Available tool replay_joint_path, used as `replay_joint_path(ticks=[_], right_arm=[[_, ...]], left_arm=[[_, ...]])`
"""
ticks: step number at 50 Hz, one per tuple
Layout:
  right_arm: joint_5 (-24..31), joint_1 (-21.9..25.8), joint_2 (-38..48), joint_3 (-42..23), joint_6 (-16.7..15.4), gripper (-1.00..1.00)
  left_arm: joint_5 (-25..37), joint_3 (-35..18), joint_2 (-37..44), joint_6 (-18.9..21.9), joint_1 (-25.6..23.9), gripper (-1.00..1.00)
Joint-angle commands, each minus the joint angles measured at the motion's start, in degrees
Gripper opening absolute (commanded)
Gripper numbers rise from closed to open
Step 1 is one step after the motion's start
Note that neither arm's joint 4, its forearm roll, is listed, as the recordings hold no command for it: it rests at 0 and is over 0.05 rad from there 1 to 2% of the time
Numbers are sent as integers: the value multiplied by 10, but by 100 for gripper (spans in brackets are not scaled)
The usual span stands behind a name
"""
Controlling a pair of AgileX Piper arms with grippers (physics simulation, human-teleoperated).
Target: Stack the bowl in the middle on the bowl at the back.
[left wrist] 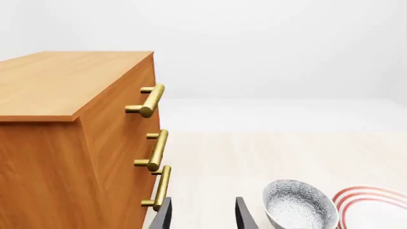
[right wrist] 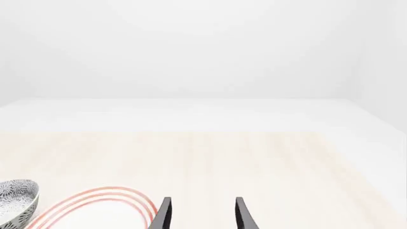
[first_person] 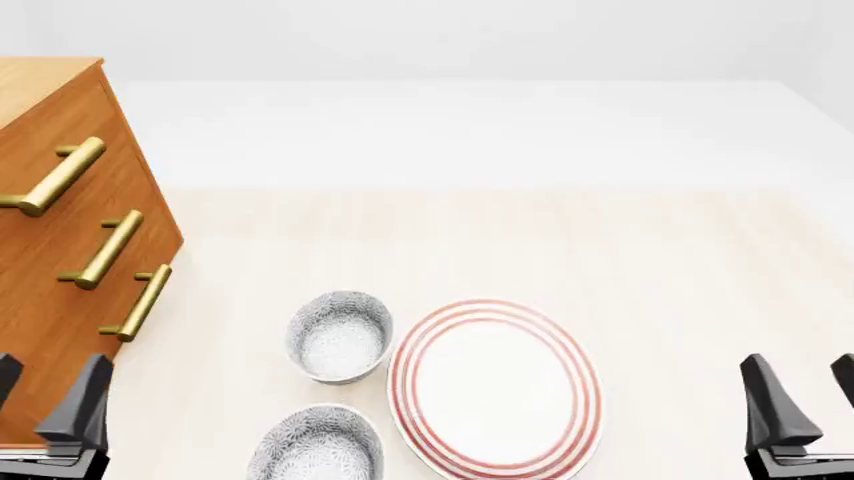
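Observation:
Two small speckled white bowls sit left of centre in the front view. The farther one is the bowl at the back [first_person: 339, 335]. The nearer one, cut by the frame's lower edge, is the bowl in the middle [first_person: 316, 446]. Both stand apart and empty. My left gripper [first_person: 47, 398] is open at the near left, beside the cabinet and well left of both bowls. My right gripper [first_person: 807, 398] is open at the near right, beyond the plate. The left wrist view shows open fingers [left wrist: 202, 215] with one speckled bowl [left wrist: 299, 205] off to the side. A bowl's edge [right wrist: 16, 201] shows in the right wrist view.
A large white plate with red rings [first_person: 494, 385] lies just right of the bowls, nearly touching them. A wooden cabinet [first_person: 54, 290] with three brass handles [first_person: 107, 250] stands at the left, close to my left gripper. Pale wooden tabletop [first_person: 534, 240] stretches behind.

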Motion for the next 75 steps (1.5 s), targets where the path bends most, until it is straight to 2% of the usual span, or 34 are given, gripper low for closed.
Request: replay_joint_path(ticks=[1, 21, 25, 27, 28, 30, 35, 37, 39, 43, 47, 48, 49, 51, 56, 59, 60, 64, 65, 67, 69, 70, 72, 73, 75], right_arm=[[-3, 0, 6, -2, -1, 100], [0, 0, 2, -2, 2, 100], [-6, 3, 11, -2, 2, 100], [-8, 3, 13, -2, 1, 100], [-8, 3, 13, -2, 1, 100], [-9, 3, 15, -2, 2, 100], [-10, 3, 15, -2, 3, 100], [-10, 4, 15, -2, 0, 100], [-9, 3, 14, -3, 0, 100], [-6, 0, 9, -3, 3, 100], [-6, 0, 9, -3, 3, 100], [-6, 1, 9, -3, 3, 100], [-6, 1, 9, -3, 3, 100], [-5, 1, 8, -3, 4, 100], [-6, 1, 9, -3, 4, 100], [-6, 1, 9, -3, 3, 100], [-6, 1, 10, -3, 3, 100], [-4, 0, 8, -4, 5, 100], [-6, 1, 10, -3, 5, 100], [-7, 1, 11, -3, 5, 100], [-8, 1, 11, -3, 4, 100], [-8, 1, 11, -3, 5, 100], [-7, 2, 10, -3, 6, 100], [-7, 2, 10, -3, 7, 100], [-7, 3, 10, -3, 7, 100]], left_arm=[[0, -2, 2, 4, -2, 100], [3, -2, 4, 12, -14, 100], [5, -17, 3, 17, -29, 100], [11, -29, 23, -19, -23, 100], [19, -42, 19, -7, -25, 100], [29, -65, 30, -12, -33, 100], [45, -104, 37, 13, -53, 100], [44, -122, 62, 11, -63, 100], [49, -134, 74, 42, -86, 100], [48, -151, 127, 62, -115, 100], [65, -168, 153, 63, -136, 100], [74, -184, 181, 40, -136, 100], [79, -191, 189, 42, -143, 100], [87, -201, 203, 88, -162, 100], [108, -231, 257, 92, -183, 100], [119, -237, 283, 127, -189, 100], [135, -247, 297, 101, -199, 100], [163, -256, 317, 108, -206, 100], [190, -269, 337, 87, -213, 100], [199, -273, 350, 86, -207, 100], [230, -291, 359, 59, -227, 100], [237, -295, 366, 63, -220, 100], [264, -317, 358, 41, -227, 100], [273, -325, 363, 47, -220, 100], [295, -332, 368, 35, -244, 100]])
